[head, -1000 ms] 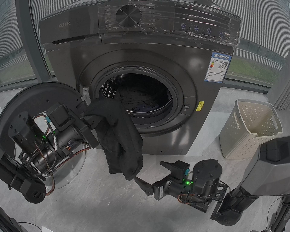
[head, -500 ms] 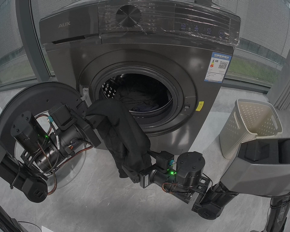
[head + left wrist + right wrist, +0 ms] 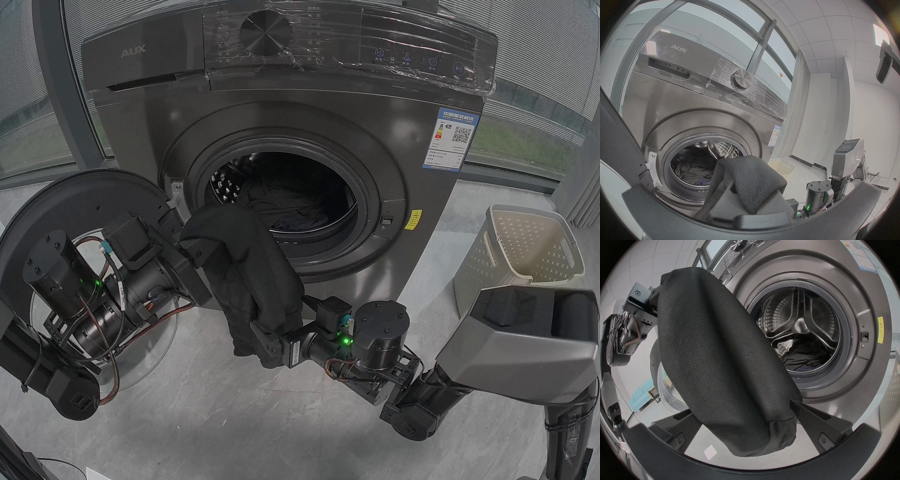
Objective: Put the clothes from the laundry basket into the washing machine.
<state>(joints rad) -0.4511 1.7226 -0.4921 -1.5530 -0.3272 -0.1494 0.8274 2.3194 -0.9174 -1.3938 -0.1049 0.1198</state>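
Observation:
A black garment [image 3: 250, 275] hangs in front of the washing machine [image 3: 400, 137], just below and left of the open drum mouth [image 3: 287, 194]. My left gripper [image 3: 190, 247] is shut on its top end, beside the door hinge. My right gripper [image 3: 275, 334] is open at the garment's lower end. In the right wrist view the garment [image 3: 725, 365] hangs between the two spread fingers [image 3: 818, 424]. Dark clothes [image 3: 290, 203] lie inside the drum. The beige laundry basket [image 3: 525, 256] stands on the floor to the right, with no clothes visible inside.
The round washer door [image 3: 75, 206] stands swung open on the left, behind my left arm. Grey tiled floor [image 3: 206, 412] lies in front of the machine. Windows run behind and beside it.
My right gripper moved left and toward the machine until its open fingers straddle the garment's lower end. The left gripper and the garment's top barely shifted.

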